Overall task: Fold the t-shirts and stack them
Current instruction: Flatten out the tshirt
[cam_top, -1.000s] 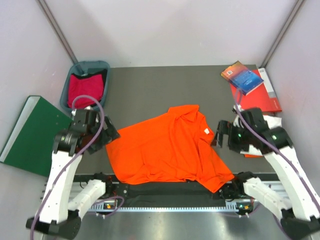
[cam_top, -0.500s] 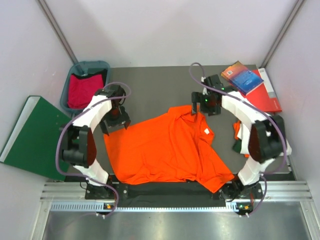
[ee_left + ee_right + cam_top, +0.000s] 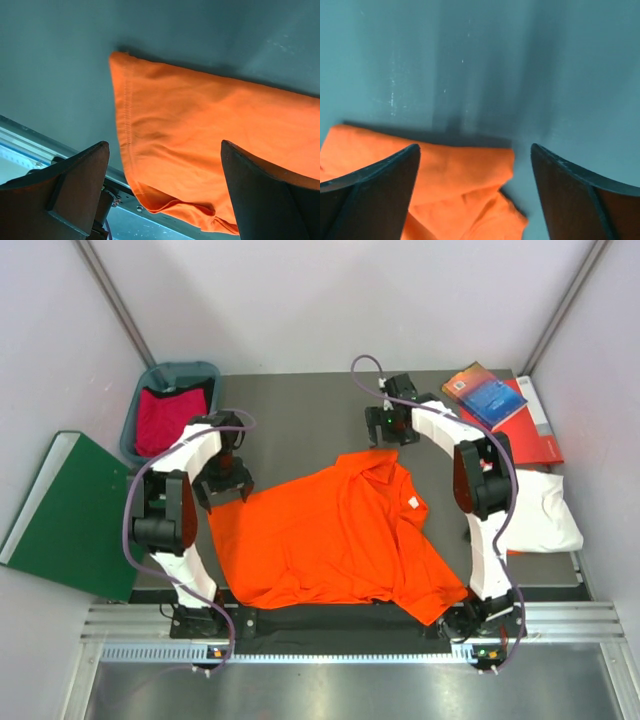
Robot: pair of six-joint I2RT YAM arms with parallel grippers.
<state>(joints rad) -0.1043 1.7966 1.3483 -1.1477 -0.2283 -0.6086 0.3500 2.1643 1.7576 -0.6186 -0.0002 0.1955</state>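
A bright orange t-shirt point(image 3: 340, 535) lies spread on the dark table, its near hem reaching the front rail. My left gripper point(image 3: 225, 486) hovers over the shirt's left corner. In the left wrist view it point(image 3: 165, 170) is open, with a stitched orange hem point(image 3: 200, 145) between and below its fingers point(image 3: 65, 190). My right gripper point(image 3: 385, 428) hangs over the shirt's far corner. It point(image 3: 475, 170) is open too, with a folded orange edge point(image 3: 445, 200) under it. A crimson shirt point(image 3: 165, 418) fills the bin and a white shirt point(image 3: 545, 510) lies at the right.
The teal bin point(image 3: 205, 375) stands at the back left. A flat green board point(image 3: 65, 510) leans off the table's left side. A blue book point(image 3: 485, 392) and a red one point(image 3: 525, 435) lie at the back right. Grey walls close in on three sides.
Both arms have swung in from the near corners and reached out over the shirt, the left to its left corner, the right to its far corner. The white shirt now shows.
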